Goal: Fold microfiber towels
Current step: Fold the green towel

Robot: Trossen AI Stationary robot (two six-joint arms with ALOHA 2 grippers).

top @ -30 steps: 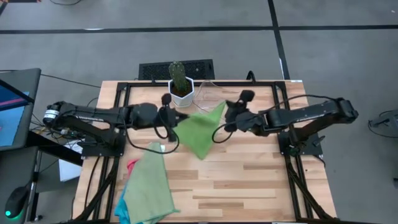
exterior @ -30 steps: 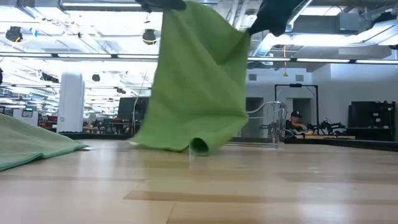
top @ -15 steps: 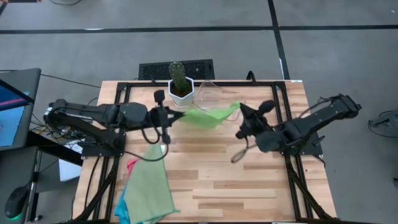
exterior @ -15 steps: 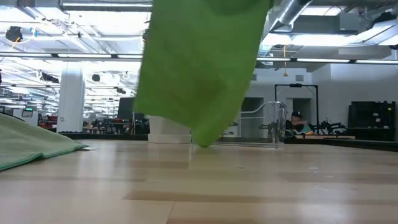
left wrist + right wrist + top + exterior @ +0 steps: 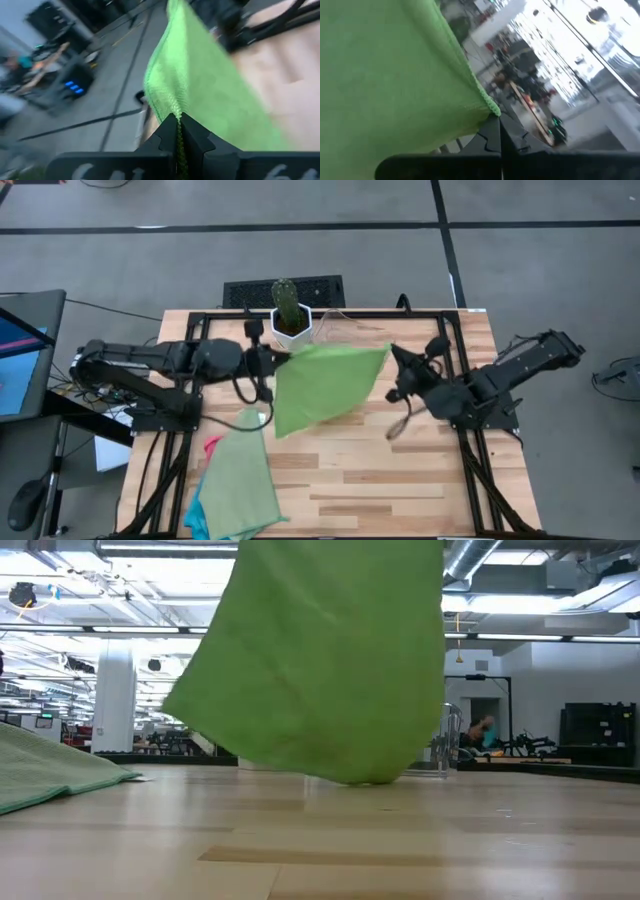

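Two dark jointed arms [image 5: 150, 360], looping black cables [image 5: 245, 395]

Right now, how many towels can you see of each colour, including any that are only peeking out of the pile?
Light green microfiber towels: 2, one held up between the left gripper and right gripper at, one on top of the pile
Hot pink towel: 1, an edge showing
Turquoise blue towel: 1, an edge showing
Total: 4

Overhead view straight down, low view level across table [image 5: 400, 850] (both sharing green towel [image 5: 325, 385]), 2 close wrist views.
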